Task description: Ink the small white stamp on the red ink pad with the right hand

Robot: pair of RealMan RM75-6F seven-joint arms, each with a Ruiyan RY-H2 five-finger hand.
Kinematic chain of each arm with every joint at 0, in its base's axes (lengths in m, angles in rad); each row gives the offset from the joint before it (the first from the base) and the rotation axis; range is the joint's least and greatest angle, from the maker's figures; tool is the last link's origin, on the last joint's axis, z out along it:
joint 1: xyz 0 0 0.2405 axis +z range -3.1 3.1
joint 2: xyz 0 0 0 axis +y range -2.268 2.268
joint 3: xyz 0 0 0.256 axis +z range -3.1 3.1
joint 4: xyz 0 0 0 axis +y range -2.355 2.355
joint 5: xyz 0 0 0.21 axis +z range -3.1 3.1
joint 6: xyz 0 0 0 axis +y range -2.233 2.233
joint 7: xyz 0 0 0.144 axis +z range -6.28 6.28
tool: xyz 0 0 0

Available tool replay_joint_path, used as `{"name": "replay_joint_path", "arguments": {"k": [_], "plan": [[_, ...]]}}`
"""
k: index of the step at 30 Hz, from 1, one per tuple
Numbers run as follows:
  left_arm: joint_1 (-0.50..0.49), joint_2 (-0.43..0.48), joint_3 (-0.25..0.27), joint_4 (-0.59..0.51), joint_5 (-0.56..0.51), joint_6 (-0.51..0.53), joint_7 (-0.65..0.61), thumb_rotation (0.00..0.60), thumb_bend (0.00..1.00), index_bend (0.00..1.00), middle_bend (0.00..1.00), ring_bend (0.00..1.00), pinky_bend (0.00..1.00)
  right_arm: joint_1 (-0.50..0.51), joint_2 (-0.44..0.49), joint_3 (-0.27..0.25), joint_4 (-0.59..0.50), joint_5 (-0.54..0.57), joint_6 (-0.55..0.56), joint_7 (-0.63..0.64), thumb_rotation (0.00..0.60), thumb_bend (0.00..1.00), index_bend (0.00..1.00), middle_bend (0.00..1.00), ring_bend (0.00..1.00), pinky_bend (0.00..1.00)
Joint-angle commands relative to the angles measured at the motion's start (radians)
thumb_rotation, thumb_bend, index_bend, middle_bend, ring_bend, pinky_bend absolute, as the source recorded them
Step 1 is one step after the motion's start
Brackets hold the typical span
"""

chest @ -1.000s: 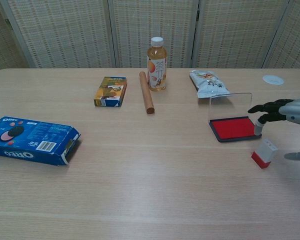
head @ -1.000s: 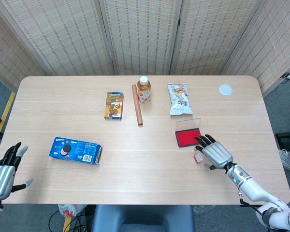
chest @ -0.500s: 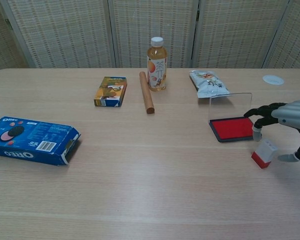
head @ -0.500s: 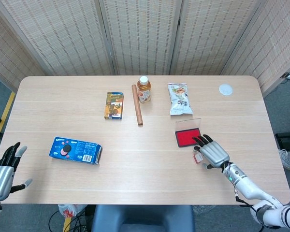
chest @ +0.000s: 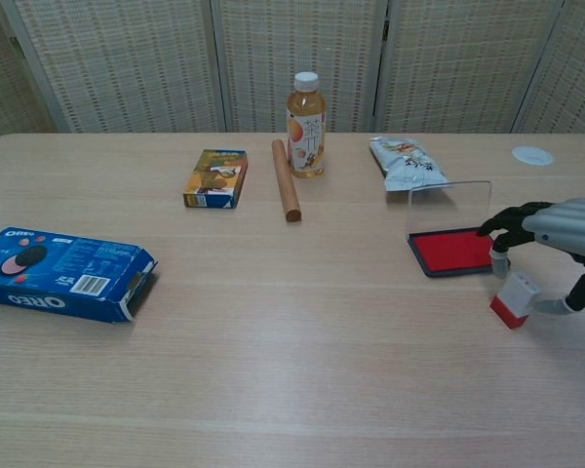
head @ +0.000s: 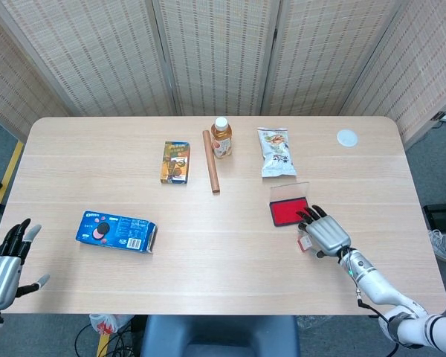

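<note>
Light wooden worktop (head: 208,223): right hand (chest: 556,234) hovers spread over small white red-based stamp (chest: 513,298), just beside open red ink pad (chest: 452,251), not gripping. Risk: fingers tip stamp over while closing.

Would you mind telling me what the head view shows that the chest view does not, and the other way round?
Only the head view shows the left hand, open off the table's near left corner, and the floor around the table. Only the chest view shows the stamp side-on, a white body on a red base, and the ink pad's clear lid standing upright. Both show the right hand over the stamp beside the red ink pad, plus the blue cookie box, bottle, wooden stick, snack bag and small box.
</note>
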Motion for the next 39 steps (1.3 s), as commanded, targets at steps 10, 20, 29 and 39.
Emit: {"name": "replay_joint_path", "arguments": {"k": [10, 20, 29, 39], "plan": [[-0.002, 0.010, 0.006, 0.007, 0.017, 0.000, -0.042, 0.600, 0.11, 0.05, 0.00, 0.00, 0.35, -0.007, 0.011, 0.019, -0.036, 0.032, 0.039, -0.060, 0.600, 0.29, 0.66, 0.41, 0.16, 0.01], [-0.006, 0.013, 0.011, -0.001, 0.015, -0.015, -0.041, 0.600, 0.11, 0.05, 0.00, 0.00, 0.35, 0.049, 0.085, 0.104, -0.183, 0.145, 0.023, -0.195, 0.600, 0.31, 0.76, 0.81, 0.65, 0.66], [0.001, 0.029, 0.013, -0.010, 0.020, -0.003, -0.074, 0.600, 0.11, 0.05, 0.00, 0.00, 0.35, 0.120, 0.049, 0.146, -0.192, 0.378, -0.030, -0.381, 0.600, 0.33, 0.87, 0.96, 0.77, 0.74], [0.007, 0.036, 0.020, -0.016, 0.032, 0.006, -0.087, 0.600, 0.11, 0.05, 0.00, 0.00, 0.35, 0.232, -0.030, 0.163, -0.064, 0.637, -0.118, -0.459, 0.600, 0.33, 0.87, 0.97, 0.78, 0.74]]}}
